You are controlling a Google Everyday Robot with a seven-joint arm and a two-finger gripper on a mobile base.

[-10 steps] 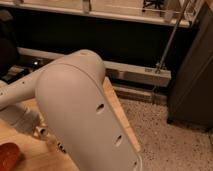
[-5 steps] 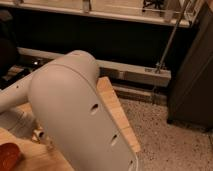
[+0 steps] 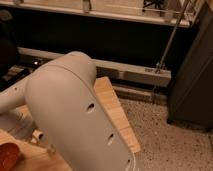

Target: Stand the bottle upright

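The bottle is not in view. My large pale grey arm segment fills the middle and lower left of the camera view and covers most of the wooden table. The gripper is partly in view; it lies beside the arm, towards the lower left. A thinner part of the arm runs out to the left edge.
A reddish-orange object lies on the table at the lower left corner. The table's right edge drops to a speckled floor. A dark cabinet stands at the right, with a slanted metal pole beside it.
The arm segment has swung a little to the left and now covers more of the table's left part. Nothing else has moved.
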